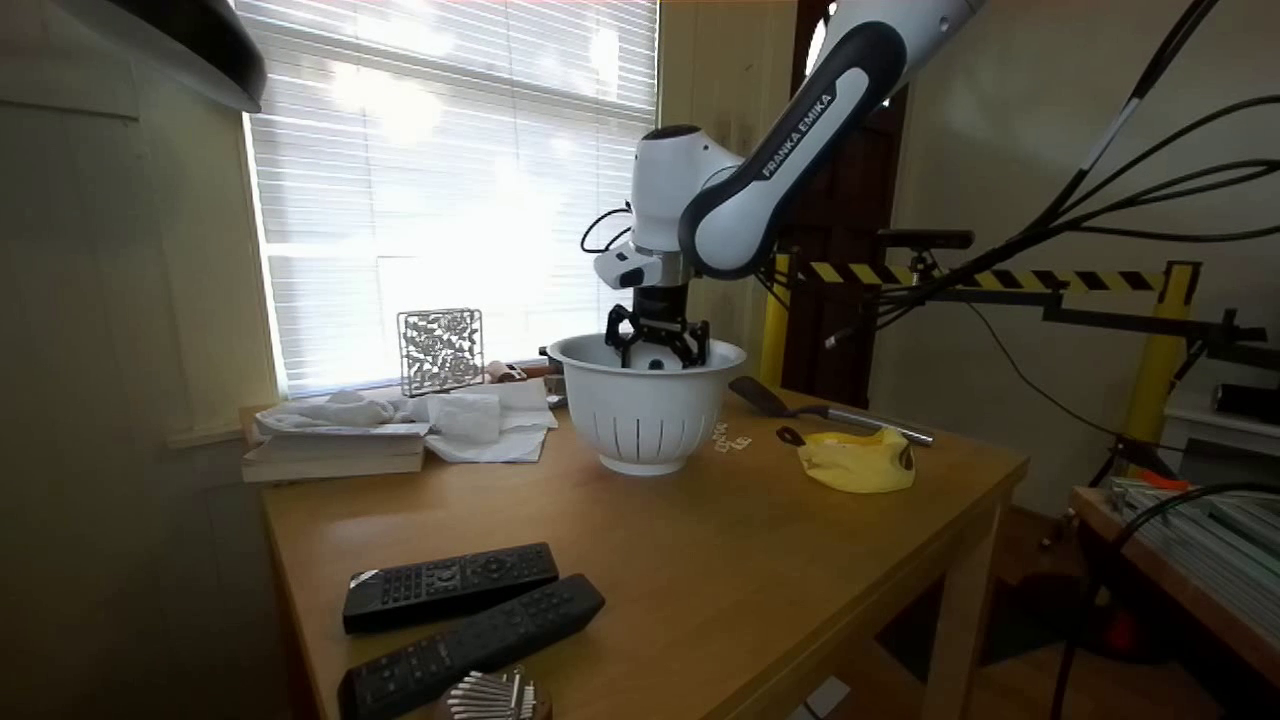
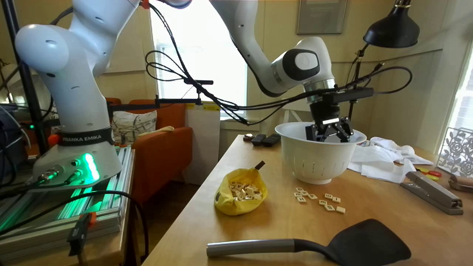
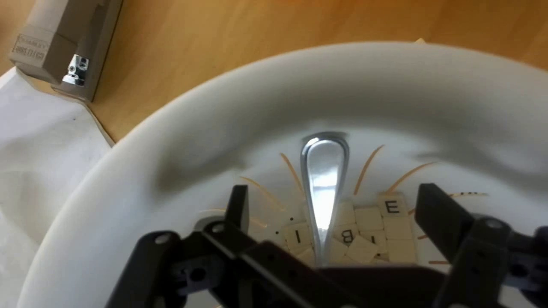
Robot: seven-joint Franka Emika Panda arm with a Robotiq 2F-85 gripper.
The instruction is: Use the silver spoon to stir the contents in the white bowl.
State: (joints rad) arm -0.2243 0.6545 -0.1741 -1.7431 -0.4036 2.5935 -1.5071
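The pincer [image 3: 334, 207] hangs in the mouth of the white bowl [image 1: 640, 400], pointing down, its jaws spread wide. In the wrist view the silver spoon [image 3: 323, 175] lies below it, showing in the gap between its fingers [image 3: 239, 209] and apart from both; the broad handle end is ahead of the pincer, near the bowl's wall, and the opposite end is hidden by the pincer itself. Letter tiles [image 3: 364, 226] lie beneath the pincer on the bowl's floor. Outside the rim, past the finger at that view's left, a stapler [image 3: 47, 51] sits at the edge of a white sheet [image 3: 47, 158]. In an exterior view, a yellow bag [image 2: 231, 208] and a spatula [image 2: 345, 245] rest on the table [image 2: 273, 225], lower than the pincer and nearer the camera.
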